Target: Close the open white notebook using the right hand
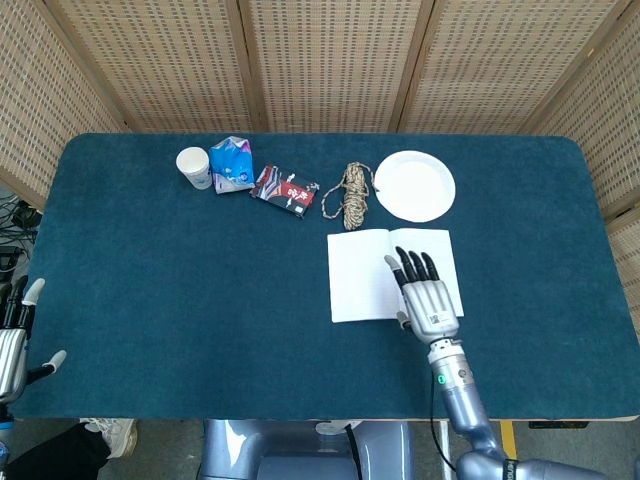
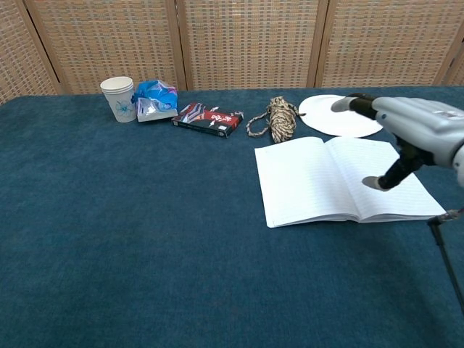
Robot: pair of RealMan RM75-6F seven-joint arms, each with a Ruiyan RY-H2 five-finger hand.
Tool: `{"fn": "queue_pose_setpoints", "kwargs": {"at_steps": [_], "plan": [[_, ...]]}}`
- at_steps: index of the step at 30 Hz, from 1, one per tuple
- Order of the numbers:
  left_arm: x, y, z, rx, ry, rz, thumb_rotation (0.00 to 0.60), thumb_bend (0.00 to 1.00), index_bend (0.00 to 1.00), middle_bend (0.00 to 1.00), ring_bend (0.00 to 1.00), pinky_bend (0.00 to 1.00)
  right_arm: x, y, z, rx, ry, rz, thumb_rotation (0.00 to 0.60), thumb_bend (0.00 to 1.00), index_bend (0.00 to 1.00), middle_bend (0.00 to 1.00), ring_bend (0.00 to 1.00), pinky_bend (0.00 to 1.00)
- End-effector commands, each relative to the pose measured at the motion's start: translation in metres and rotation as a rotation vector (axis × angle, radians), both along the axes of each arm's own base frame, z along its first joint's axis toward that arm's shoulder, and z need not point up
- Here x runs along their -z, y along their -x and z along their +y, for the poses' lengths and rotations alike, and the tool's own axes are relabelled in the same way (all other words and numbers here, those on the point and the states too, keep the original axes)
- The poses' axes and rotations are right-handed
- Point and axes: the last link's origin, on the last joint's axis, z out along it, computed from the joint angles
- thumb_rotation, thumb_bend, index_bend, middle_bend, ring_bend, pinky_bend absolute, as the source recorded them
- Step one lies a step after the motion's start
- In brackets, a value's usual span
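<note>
The white notebook (image 1: 372, 273) (image 2: 319, 178) lies open and flat on the blue table, right of centre. My right hand (image 1: 425, 294) (image 2: 409, 134) hovers over its right page, fingers spread and holding nothing; in the chest view it sits above the page, thumb pointing down toward the paper. Whether it touches the page I cannot tell. My left hand (image 1: 14, 333) stays at the table's near left corner, fingers apart and empty, seen only in the head view.
Behind the notebook lie a white paper plate (image 1: 414, 185) (image 2: 341, 115) and a coil of rope (image 1: 348, 194) (image 2: 277, 119). Further left are a dark snack packet (image 1: 284, 189), a blue bag (image 1: 232, 164) and a paper cup (image 1: 195, 167). Wicker screens wall the back.
</note>
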Motion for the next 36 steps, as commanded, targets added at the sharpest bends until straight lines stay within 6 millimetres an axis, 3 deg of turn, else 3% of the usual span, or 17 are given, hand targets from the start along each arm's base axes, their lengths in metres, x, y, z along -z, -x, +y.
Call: {"fn": "queue_pose_setpoints", "kwargs": {"at_steps": [1,14,36], "plan": [[-0.002,0.001,0.001,-0.002,-0.003,-0.007,0.600,0.07,0.00,0.00,0.00,0.00,0.022,-0.015,-0.005,0.007,-0.019,0.002,0.600,0.43,0.00,0.00,0.00,0.00],[-0.002,0.007,0.002,-0.025,0.007,-0.019,0.600,0.07,0.00,0.00,0.00,0.00,0.063,-0.026,-0.005,0.038,-0.083,0.020,0.600,0.43,0.00,0.00,0.00,0.00],[-0.001,0.009,0.003,-0.031,0.006,-0.026,0.600,0.07,0.00,0.00,0.00,0.00,0.091,-0.023,-0.005,0.062,-0.122,0.042,0.600,0.43,0.00,0.00,0.00,0.00]]}}
